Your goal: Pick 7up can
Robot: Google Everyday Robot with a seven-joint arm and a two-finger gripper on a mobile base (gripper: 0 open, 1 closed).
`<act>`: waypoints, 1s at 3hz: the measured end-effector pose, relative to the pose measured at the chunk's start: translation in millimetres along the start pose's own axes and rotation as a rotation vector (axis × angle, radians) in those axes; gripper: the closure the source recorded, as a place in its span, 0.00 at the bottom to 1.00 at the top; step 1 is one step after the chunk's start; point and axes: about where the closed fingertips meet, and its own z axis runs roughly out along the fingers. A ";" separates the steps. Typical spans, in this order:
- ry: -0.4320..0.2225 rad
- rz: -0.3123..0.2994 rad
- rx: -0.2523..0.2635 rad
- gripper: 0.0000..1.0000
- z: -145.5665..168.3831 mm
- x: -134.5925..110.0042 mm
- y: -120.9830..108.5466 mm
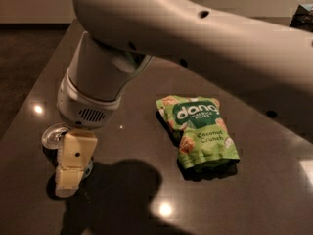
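A: Where is the can (52, 134)?
B: Upright on the desk (264, 190), on the left side, toward the near edge. Only part of its silver top shows, a curved rim with a bit of the lid; the body is almost all hidden
A: Hidden by what?
B: By the pincer (69, 173). It hangs down from the wrist (90, 102), cream and blocky, right in front of the can and overlapping it, its tip well above the desk
A: Is it spread, or pinching the can?
B: I cannot tell. Only its near side shows, and what is behind it is covered. Whether it touches the can I cannot tell either
A: And the arm (195, 38)?
B: Big and pale, it comes in from the upper right and fills the top of the view. The wrist is a thick cylinder with a vent grille at its lower edge, directly above the can. A broad shadow (127, 199) lies on the desk below it, right of the pincer
A: Anything else on the desk?
B: A green bag (200, 133), flat, right of centre and well apart from the can. It reads "dang" in white, with "Coconut Crunch" lower down. The desk is dark and glossy, with a few bright spots of reflected light
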 end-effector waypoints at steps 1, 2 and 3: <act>-0.002 -0.005 -0.018 0.09 8.2 -6.6 -0.3; -0.002 0.001 -0.031 0.33 11.5 -8.5 -3.9; -0.011 0.013 -0.038 0.56 7.6 -6.1 -10.4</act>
